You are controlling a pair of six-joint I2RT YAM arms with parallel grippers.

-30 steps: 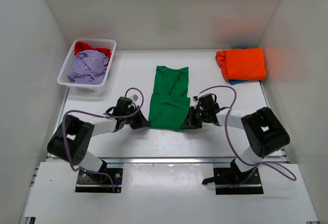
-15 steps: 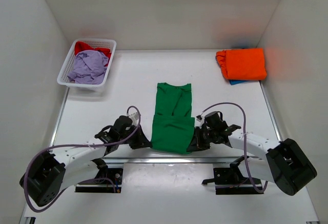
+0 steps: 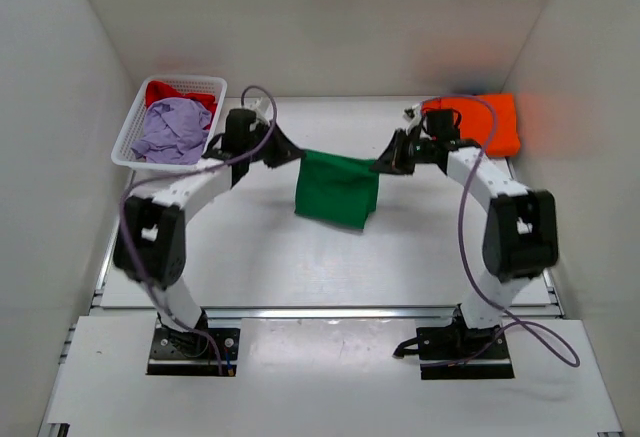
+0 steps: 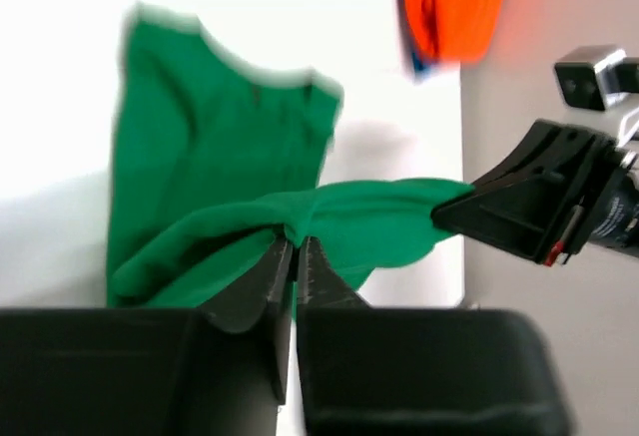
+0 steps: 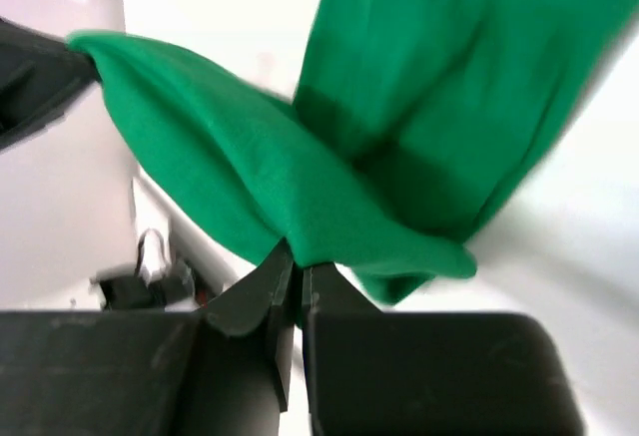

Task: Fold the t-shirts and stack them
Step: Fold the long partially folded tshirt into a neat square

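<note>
The bright green t-shirt [image 3: 337, 189] hangs folded between my two grippers above the middle of the table, its lower part draping down. My left gripper [image 3: 291, 155] pinches its left corner, jaws shut on a fold of green cloth [image 4: 230, 157]. My right gripper [image 3: 384, 164] pinches the opposite corner, also shut on the cloth [image 5: 439, 87]. In the left wrist view the right gripper's fingers [image 4: 519, 207] show at the far end of the stretched edge. An orange t-shirt [image 3: 480, 122] lies folded at the back right, with a strip of blue one [image 4: 414, 57] under it.
A white mesh basket [image 3: 130, 122] stands at the back left with a lavender t-shirt [image 3: 172, 129] and a red one [image 3: 170, 91] crumpled inside. White walls close in the table on three sides. Both arms reach far over the table.
Both arms pulled the green t-shirt toward the near edge, then lifted it and swung far back. The shirt now hangs between the grippers instead of lying flat.
</note>
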